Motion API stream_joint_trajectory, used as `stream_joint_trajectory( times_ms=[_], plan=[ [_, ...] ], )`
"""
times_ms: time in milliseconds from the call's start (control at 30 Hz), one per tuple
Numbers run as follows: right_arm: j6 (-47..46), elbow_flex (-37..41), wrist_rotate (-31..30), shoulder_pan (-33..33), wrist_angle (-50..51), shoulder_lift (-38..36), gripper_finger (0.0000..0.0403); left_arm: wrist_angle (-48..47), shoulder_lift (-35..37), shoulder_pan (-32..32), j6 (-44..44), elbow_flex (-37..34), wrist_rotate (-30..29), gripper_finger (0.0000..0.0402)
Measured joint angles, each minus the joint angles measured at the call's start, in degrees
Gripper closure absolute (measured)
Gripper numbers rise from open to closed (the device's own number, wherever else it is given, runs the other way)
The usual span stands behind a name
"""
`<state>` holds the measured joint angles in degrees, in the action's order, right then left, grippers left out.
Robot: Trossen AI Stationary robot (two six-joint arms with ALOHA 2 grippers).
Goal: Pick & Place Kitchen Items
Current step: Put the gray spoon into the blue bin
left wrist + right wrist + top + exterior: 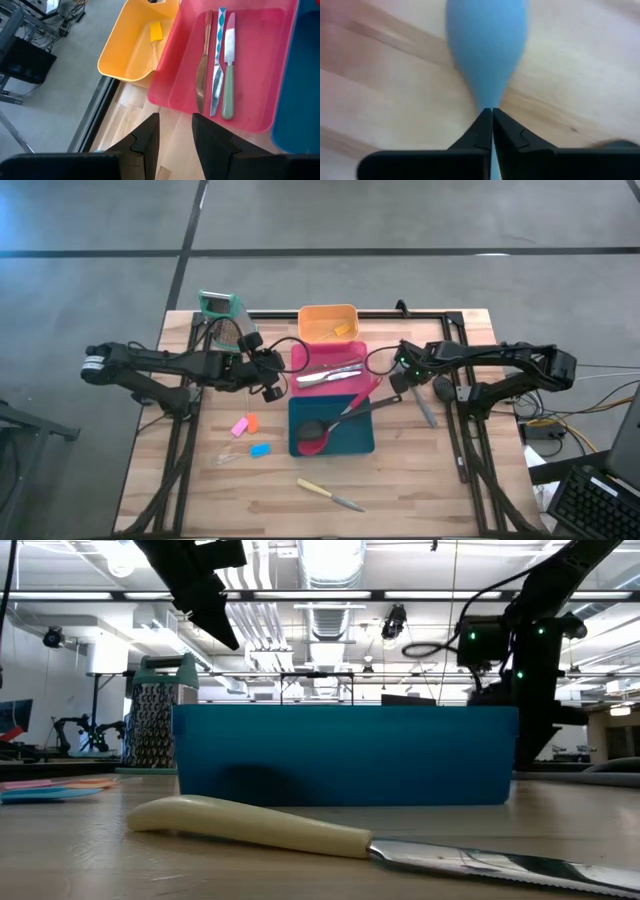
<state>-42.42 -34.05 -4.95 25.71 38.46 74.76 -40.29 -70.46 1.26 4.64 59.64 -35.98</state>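
On the bench [420,480], pink [238,426] and blue [260,450] pieces lie at the left, a cream-handled knife [330,495] near the front. The left claw [175,145], released and holding nothing, hovers beside the pink tray [305,358], where three knives [215,65] lie side by side. Red and black spoons [325,430] rest in the teal tray [365,442]. The right claw [492,130] is clenched on a light blue spoon [425,405] just right of that tray.
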Motion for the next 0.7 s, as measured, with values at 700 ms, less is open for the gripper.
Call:
stream_joint_trajectory(
  times_ms=[700],
  plan=[
    [-5.32, -0.12, 8.4, -6.38, 21.26, -17.69, 0.0393, 0.0, 0.0, 0.04, 0.11, 0.0, 0.24, 0.0282]
  ],
)
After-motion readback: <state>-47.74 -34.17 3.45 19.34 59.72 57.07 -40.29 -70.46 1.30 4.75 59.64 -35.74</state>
